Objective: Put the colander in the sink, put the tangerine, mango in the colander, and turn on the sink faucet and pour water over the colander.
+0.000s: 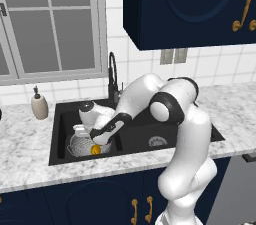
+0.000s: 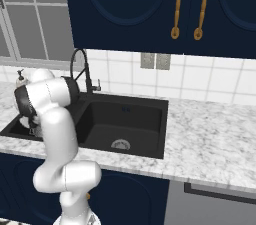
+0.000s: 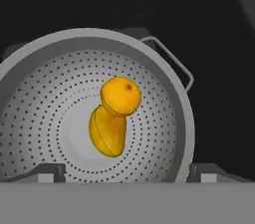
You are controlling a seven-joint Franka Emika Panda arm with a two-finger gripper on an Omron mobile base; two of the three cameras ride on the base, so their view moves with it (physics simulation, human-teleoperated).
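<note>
Left base view, arm: reaches down into the left basin of the sink point(image 1: 62, 136); forearm and hand cover much of the colander point(image 1: 79, 145).
Left base view, colander: sits on the floor of the left basin; only its near and left rim show past the hand.
Left base view, fruit: one small orange-yellow patch at the colander's middle; too small to tell which fruit.
Left base view, sink faucet point(image 1: 112, 76): stands behind the sink; base hidden by the arm.
Left base view, soap bottle point(image 1: 39, 104): on the counter point(image 1: 25, 149), left of the sink.
Right base view, arm: its elbow blocks the left basin; right basin and its steel drain point(image 2: 120, 144) are plain.
Right base view, faucet: arch and lever visible behind the sink.
Hand view, colander: left rim cut off by the frame; one side handle point(image 3: 172, 61) shows at upper right.
Hand view, tangerine point(image 3: 121, 95): inside the colander, touching the mango point(image 3: 107, 132), partly overlapping its upper end.
Hand view, gripper point(image 3: 127, 173): fingertips point(image 3: 47, 172) spread wide at the bottom corners, nothing between them; fruit lies clear of both.
</note>
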